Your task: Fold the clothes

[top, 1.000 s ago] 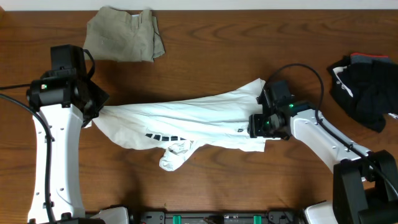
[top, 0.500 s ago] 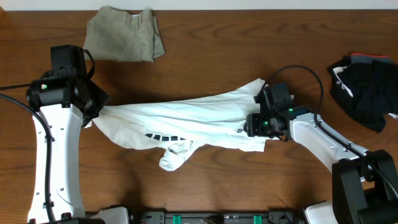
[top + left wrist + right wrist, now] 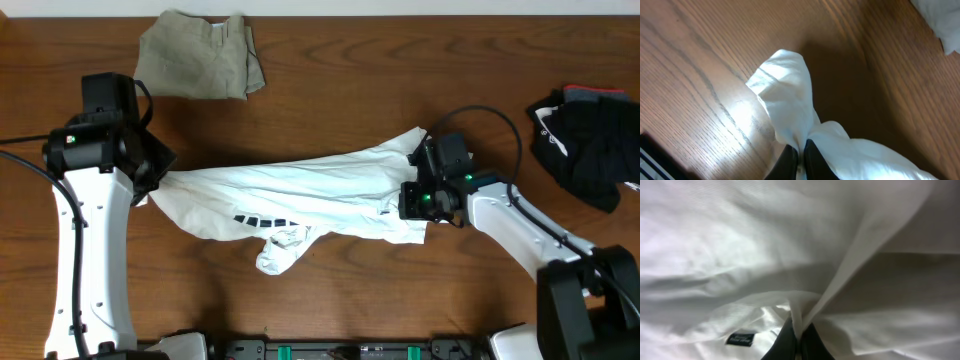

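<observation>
Stretching across the middle of the tabletop, the white T-shirt lies as a long, rumpled band from left to right, its right end a little farther away than its left. A row of black blocks shows along its near side. Just beside them a bunched sleeve trails toward the near edge of the tabletop.

The left end of the T-shirt is drawn into a narrow point, and the left fingers are clamped on it there. In the left wrist view they are pressed together with a pleat of white cloth between them, and a loose flap of that cloth rises over the wood beyond.

At the right end, the right fingers are down on the T-shirt close to its near-right corner. In the right wrist view they are pinched on a ridge of fabric, with folds fanning away from the pinch and a small black label just to the left. The far-right tip of the T-shirt pokes out beside the right arm.

Farther out, khaki trousers lie crumpled at the far left of the tabletop, well apart from the T-shirt. A black bundle sits at the right edge, apart from both arms.
</observation>
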You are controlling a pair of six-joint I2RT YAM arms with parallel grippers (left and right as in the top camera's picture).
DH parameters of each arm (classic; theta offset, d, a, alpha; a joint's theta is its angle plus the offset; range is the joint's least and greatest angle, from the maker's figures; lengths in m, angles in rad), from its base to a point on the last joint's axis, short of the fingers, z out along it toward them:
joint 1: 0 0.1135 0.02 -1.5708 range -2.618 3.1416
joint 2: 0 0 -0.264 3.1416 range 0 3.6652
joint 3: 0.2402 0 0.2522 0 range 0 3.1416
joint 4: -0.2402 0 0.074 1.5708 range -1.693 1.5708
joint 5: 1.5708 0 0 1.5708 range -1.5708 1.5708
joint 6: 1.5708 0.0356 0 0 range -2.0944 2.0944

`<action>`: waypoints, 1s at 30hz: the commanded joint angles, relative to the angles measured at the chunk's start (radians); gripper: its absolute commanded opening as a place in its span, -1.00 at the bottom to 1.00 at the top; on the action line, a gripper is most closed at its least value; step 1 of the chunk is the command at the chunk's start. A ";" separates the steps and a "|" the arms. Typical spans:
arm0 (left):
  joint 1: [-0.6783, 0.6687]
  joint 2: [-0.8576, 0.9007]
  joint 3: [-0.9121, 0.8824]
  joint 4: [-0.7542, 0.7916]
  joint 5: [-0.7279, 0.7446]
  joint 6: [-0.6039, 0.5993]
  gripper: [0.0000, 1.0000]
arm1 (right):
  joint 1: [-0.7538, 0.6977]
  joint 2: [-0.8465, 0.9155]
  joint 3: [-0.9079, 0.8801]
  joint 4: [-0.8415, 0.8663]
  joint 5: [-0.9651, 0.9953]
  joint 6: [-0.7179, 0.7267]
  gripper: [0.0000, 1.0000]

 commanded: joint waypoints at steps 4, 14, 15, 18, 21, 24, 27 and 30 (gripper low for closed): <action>0.004 -0.035 0.004 -0.004 0.112 0.085 -0.88 | -0.019 -0.157 0.034 -0.045 -0.015 0.063 -0.97; 0.004 -0.220 0.005 -0.022 0.262 0.148 -0.88 | -0.135 -0.441 0.137 -0.217 -0.014 0.080 -0.98; 0.004 -0.246 0.005 -0.026 0.273 0.148 -0.88 | -0.146 -0.465 0.151 -0.236 -0.010 0.080 -0.97; 0.004 -0.317 0.005 -0.043 0.304 0.152 -0.88 | -0.175 -0.519 0.193 -0.296 0.011 0.080 -0.97; 0.004 -0.385 0.005 -0.064 0.307 0.152 -0.88 | -0.197 -0.560 0.245 -0.352 0.040 0.080 -0.97; 0.004 -0.452 0.005 -0.071 0.346 0.156 -0.88 | -0.212 -0.583 0.312 -0.400 0.042 0.077 -0.98; 0.004 -0.507 0.011 -0.071 0.406 0.155 -0.88 | -0.220 -0.586 0.401 -0.455 0.045 0.077 -0.97; 0.004 -0.548 0.044 -0.071 0.468 0.155 -0.89 | -0.220 -0.584 0.509 -0.521 0.083 0.077 -0.97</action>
